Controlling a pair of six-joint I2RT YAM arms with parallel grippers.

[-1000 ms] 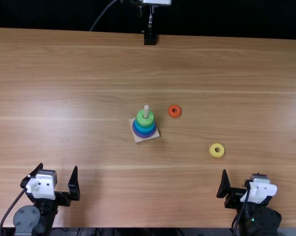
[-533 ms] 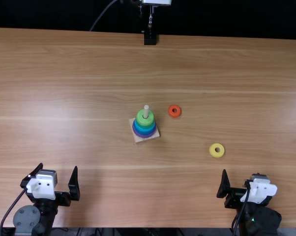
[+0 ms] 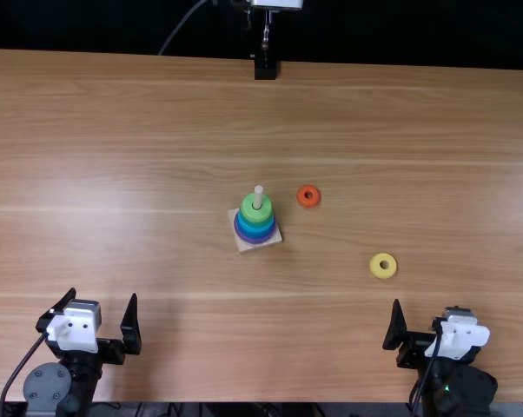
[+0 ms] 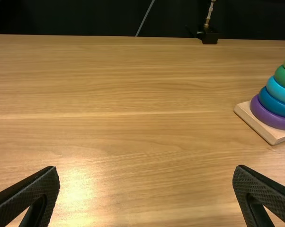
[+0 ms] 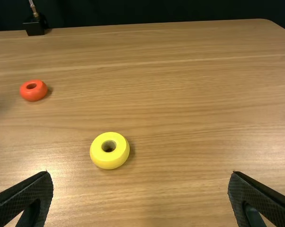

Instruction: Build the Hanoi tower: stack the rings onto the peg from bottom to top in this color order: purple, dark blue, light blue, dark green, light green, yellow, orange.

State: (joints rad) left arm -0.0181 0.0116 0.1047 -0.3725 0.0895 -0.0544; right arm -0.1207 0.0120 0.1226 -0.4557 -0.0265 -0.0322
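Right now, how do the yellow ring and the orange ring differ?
The yellow ring is wider than the orange ring. The orange ring lies beside the tower, while the yellow ring lies closer to the right gripper. Both lie flat on the table, off the peg.

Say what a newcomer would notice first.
The ring tower near the middle of the table, rising from purple to light green on its peg. Then the orange ring and yellow ring, loose to its right. The left gripper and right gripper stand open at the near edge.
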